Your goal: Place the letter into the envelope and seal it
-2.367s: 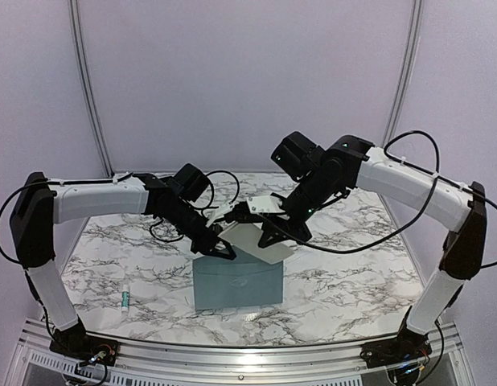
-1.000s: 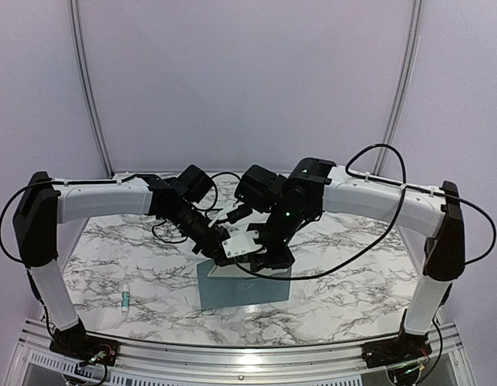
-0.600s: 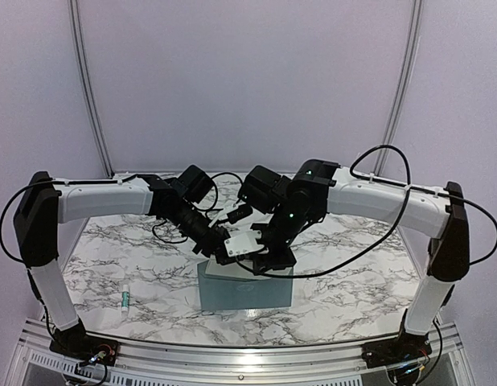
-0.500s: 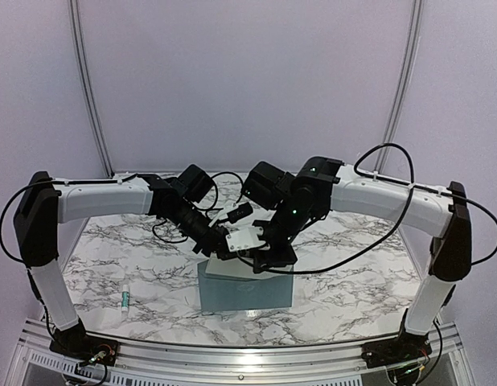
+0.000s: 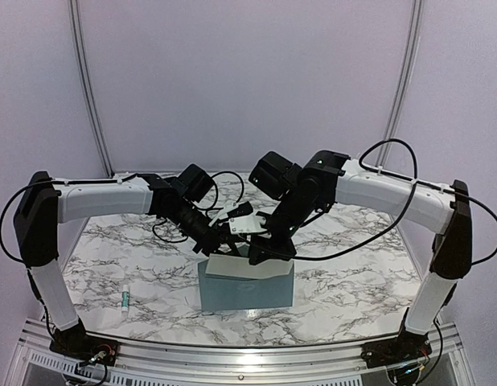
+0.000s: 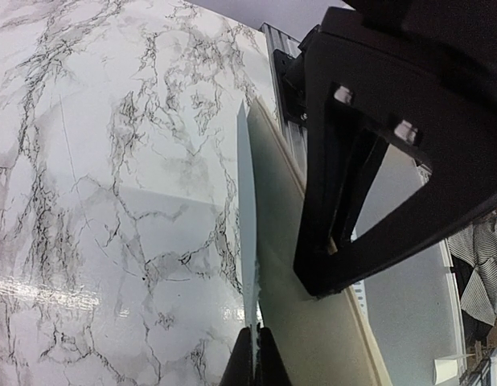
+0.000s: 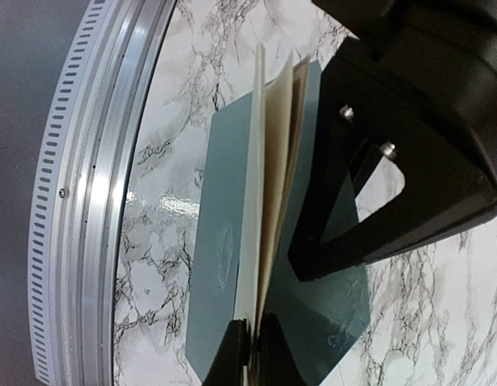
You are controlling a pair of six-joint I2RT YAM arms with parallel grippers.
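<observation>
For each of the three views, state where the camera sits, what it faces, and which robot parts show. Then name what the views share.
Top external: high behind the bases, facing both arms over the envelope.
Left wrist: on the left hand, looking along paper edges over marble.
Right wrist: on the right hand, facing the letter in the envelope.
Shared: envelope and letter.

Both arms crowded over the envelope [image 5: 247, 285]

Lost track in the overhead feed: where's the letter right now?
Top view, table centre: the letter sticks out of the envelope mouth, under both grippers.
</observation>
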